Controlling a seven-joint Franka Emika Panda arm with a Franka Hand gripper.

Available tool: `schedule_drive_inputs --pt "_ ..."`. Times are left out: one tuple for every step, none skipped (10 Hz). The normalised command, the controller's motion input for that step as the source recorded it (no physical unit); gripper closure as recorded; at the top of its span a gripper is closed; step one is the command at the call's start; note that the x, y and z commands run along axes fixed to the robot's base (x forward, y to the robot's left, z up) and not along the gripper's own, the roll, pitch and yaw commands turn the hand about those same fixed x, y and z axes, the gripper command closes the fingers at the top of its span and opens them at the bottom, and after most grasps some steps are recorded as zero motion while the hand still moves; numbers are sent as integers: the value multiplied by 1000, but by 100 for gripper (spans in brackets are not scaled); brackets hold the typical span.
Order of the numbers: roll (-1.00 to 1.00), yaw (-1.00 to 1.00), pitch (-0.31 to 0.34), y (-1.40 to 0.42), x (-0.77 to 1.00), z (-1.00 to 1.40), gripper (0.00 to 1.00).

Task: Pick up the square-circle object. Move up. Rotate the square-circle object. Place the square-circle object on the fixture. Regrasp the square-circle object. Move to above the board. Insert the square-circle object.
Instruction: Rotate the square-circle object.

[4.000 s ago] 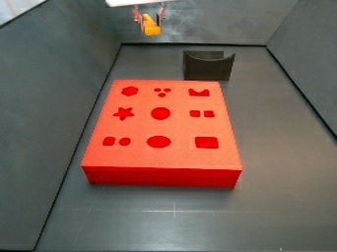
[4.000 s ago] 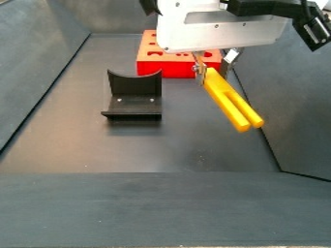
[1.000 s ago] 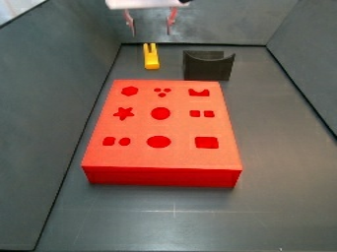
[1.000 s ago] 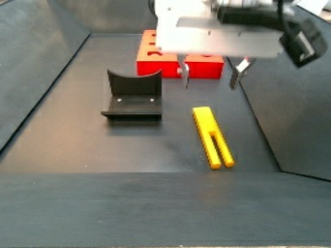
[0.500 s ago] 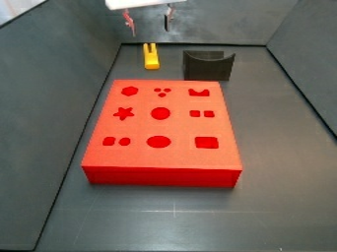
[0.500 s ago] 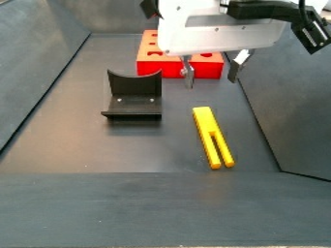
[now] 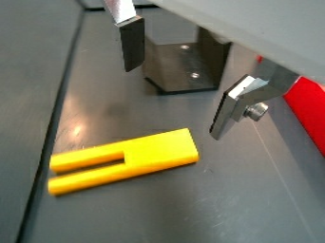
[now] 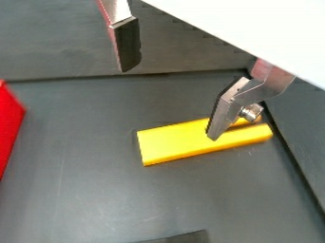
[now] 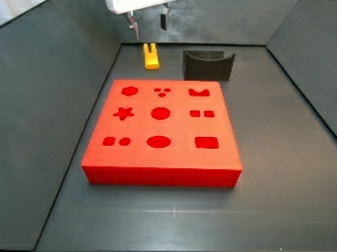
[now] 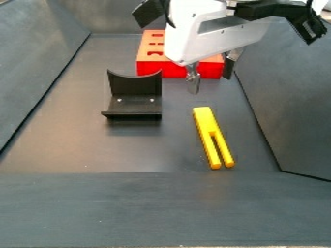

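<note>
Gripper (image 7: 178, 81), jaws apart and empty, above square-circle object (image 7: 124, 161) lying beside fixture (image 7: 185, 63); skewed descent risks the bar being nudged.

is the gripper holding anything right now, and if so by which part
Nothing is held. The gripper hangs above the floor with its jaws open and empty; the square-circle object lies flat on the floor below them.

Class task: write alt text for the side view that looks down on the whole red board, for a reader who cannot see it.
The red board with shaped cut-outs fills the middle of the dark floor. Behind it stand the dark fixture and the yellow square-circle object, which lies flat. The gripper hangs open above the object, holding nothing.
</note>
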Motion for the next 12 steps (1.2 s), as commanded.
schedule_drive_inputs --pt "0 1000 -1 -3 26 -35 0" --pt "0 1000 -1 -3 26 -34 0" --pt "0 1000 -1 -3 27 -34 0" --pt "0 1000 -1 -3 27 -33 0" --pt "0 1000 -1 -3 27 -33 0" --pt "0 1000 -1 -3 27 -33 0" --pt "0 1000 -1 -3 27 -33 0" --pt "0 1000 -1 -3 27 -33 0" --pt "0 1000 -1 -3 27 -32 0" --pt "0 1000 -1 -3 27 -32 0" --pt "0 1000 -1 -3 27 -32 0" --pt "0 1000 -1 -3 27 -32 0"
